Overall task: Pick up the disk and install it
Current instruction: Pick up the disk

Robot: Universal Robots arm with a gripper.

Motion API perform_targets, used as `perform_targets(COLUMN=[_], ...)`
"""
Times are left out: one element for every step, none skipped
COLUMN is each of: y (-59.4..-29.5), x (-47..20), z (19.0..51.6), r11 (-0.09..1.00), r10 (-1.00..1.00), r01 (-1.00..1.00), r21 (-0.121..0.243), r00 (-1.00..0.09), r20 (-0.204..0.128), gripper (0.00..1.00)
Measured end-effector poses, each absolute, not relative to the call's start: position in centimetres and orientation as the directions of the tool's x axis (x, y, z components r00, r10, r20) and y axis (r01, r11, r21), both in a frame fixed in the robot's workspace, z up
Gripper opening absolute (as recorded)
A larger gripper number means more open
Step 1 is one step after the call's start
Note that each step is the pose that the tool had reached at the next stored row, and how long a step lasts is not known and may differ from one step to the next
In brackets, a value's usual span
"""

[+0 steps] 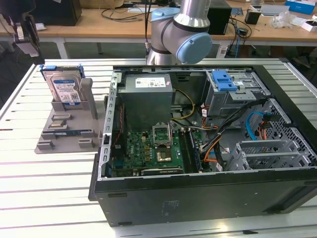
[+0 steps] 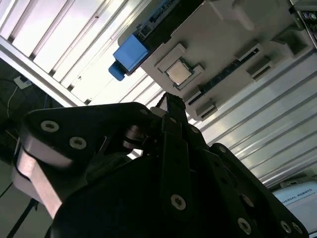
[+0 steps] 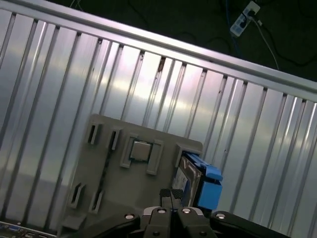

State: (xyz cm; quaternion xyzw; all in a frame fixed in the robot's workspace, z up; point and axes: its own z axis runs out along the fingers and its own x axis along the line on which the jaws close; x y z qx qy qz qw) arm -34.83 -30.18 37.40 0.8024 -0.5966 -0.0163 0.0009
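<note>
Slatted metal table. Disk stands on edge in grey holder, ten o'clock of the computer case in the exterior view. It sits below my claw, which is pressed together and empty.

The slatted metal table carries 2 things: a grey fixture plate and an open computer case.

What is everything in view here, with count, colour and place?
disk: one, silver with blue frame, upright in the holder
holder: one, grey, on the table, exterior view's left
chip: one, silver, seated in the holder
computer case: one, black, open, on the table
power supply: one, grey, inside the case
motherboard: one, green, inside the case
latch: one, blue, inside the case
table: one, silver slats, under everything
arm: one, grey and light blue, beyond the case
gripper: one, black, shut, empty, facing the holder
</note>
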Motion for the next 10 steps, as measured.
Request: perform_targets(y=[-30.18,-30.18,-30.18,-30.18,-30.18,-30.18,-30.17,-30.17,-30.18,-30.18], x=[-34.83,-34.83,-34.83,-34.83,-34.83,-34.83,-34.83,-34.83,-34.83,-34.83], z=[37.41,37.41,37.41,37.41,37.41,37.40,37.39,37.37,37.36,37.37], r11=[-0.301,-0.309,-0.316,-0.319,-0.317,-0.309,-0.279,-0.255,-0.237,-0.221], r10=[-0.953,-0.951,-0.949,-0.947,-0.948,-0.951,-0.960,-0.967,-0.971,-0.975], r01=[-0.953,-0.951,-0.949,-0.947,-0.948,-0.951,-0.960,-0.967,-0.971,-0.975], r21=[0.021,0.021,0.021,0.021,0.021,0.021,0.021,0.021,0.021,0.021], r00=[0.301,0.309,0.315,0.319,0.317,0.308,0.278,0.254,0.237,0.220], r20=[-0.025,-0.025,-0.025,-0.025,-0.025,-0.025,-0.025,-0.025,-0.025,-0.025], gripper=[0.11,0.11,0.11,0.11,0.11,0.11,0.11,0.11,0.11,0.11])
